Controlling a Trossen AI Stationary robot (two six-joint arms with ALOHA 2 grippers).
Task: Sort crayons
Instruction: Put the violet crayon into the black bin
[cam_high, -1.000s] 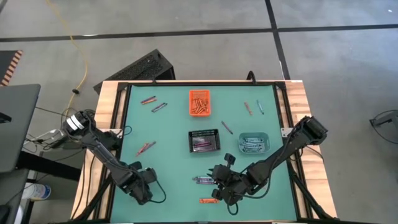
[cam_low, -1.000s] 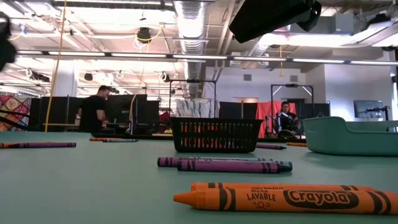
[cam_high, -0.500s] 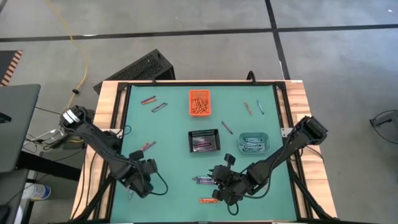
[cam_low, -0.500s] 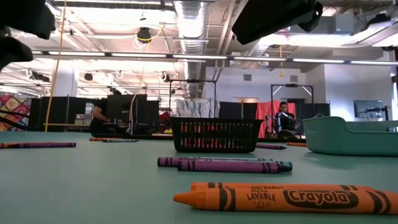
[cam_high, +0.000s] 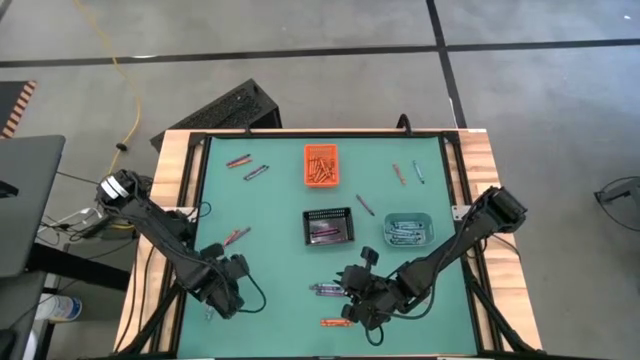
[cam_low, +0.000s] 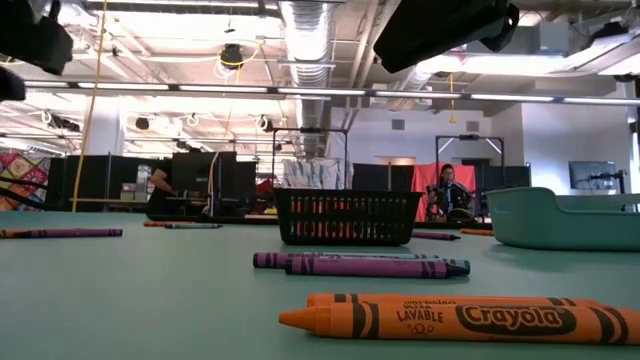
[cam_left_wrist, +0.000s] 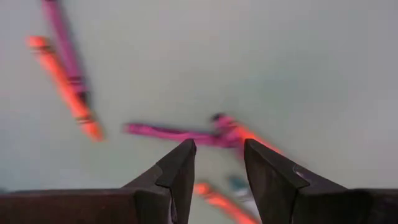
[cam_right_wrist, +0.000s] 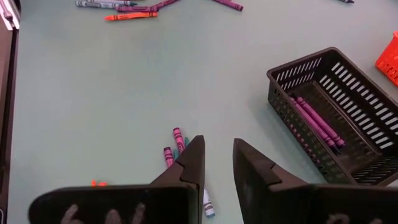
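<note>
Compared with one second ago, the left gripper (cam_high: 225, 285) has moved away from the table's near edge, toward the loose crayons (cam_high: 236, 236) at the left; the right gripper (cam_high: 358, 297) has not moved. Both pairs of jaws stand apart and hold nothing. The left wrist view shows blurred purple and orange crayons (cam_left_wrist: 180, 133) below its fingers (cam_left_wrist: 178, 165). Only the right wrist view shows purple crayons (cam_right_wrist: 318, 120) inside the black basket (cam_right_wrist: 292, 73). The low view shows an orange crayon (cam_low: 455, 320) closest.

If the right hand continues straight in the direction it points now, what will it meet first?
Probably the short purple crayons on the green mat just ahead of the right hand. Its fingers are apart and hold nothing. Depth is unclear.
</note>
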